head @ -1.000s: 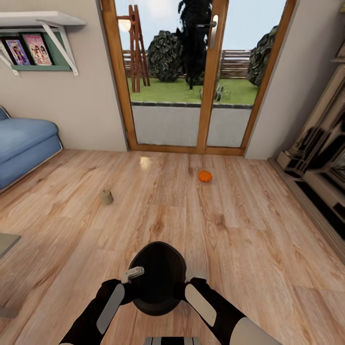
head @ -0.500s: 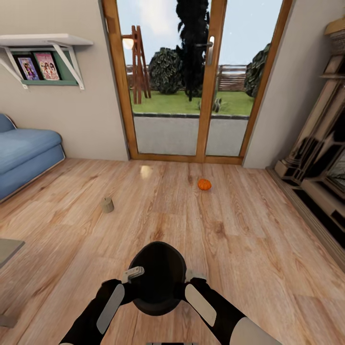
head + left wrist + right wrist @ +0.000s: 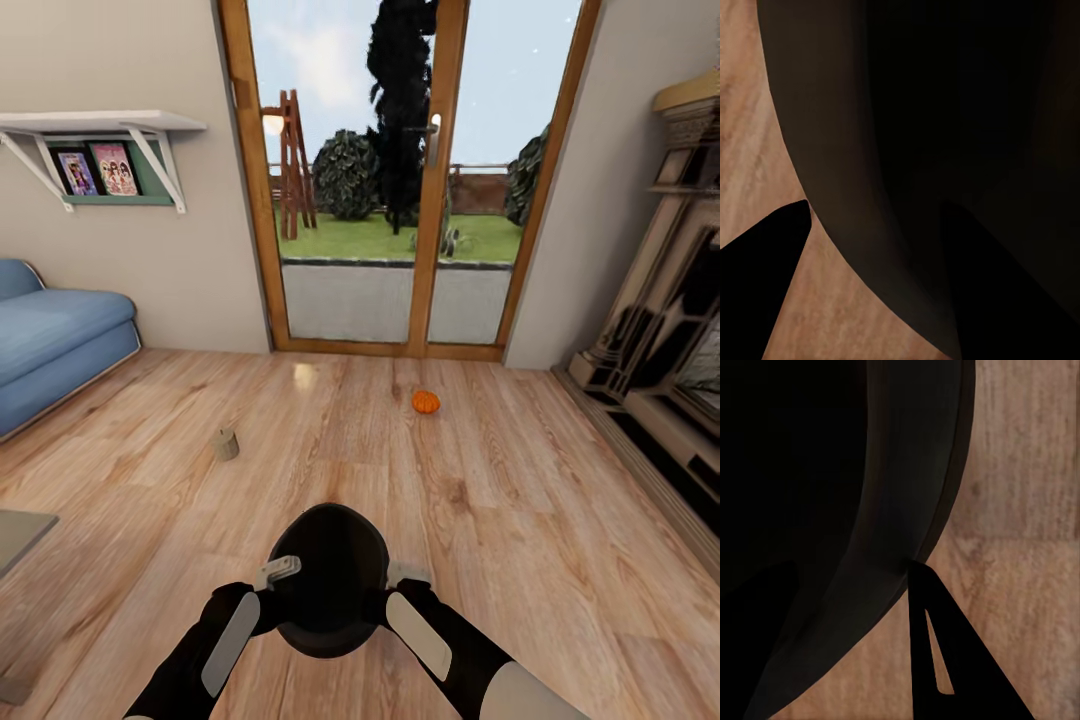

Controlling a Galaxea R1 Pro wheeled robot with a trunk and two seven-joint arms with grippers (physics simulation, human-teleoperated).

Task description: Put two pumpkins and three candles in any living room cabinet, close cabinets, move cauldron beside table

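Spanning the room ahead, bare wood floor (image 3: 520,520) runs to the glazed doors (image 3: 400,200), edged by the blue sofa (image 3: 50,340) at left and the fireplace (image 3: 670,340) at right. My left gripper (image 3: 272,590) and right gripper (image 3: 400,588) pinch the cauldron (image 3: 330,575) by its rim, one each side, mouth tilted toward me. Pumpkin (image 3: 426,402) and candle (image 3: 226,444), upright, sit well apart.

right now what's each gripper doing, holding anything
left gripper: shut on the cauldron rim.
right gripper: shut on the cauldron's other side.
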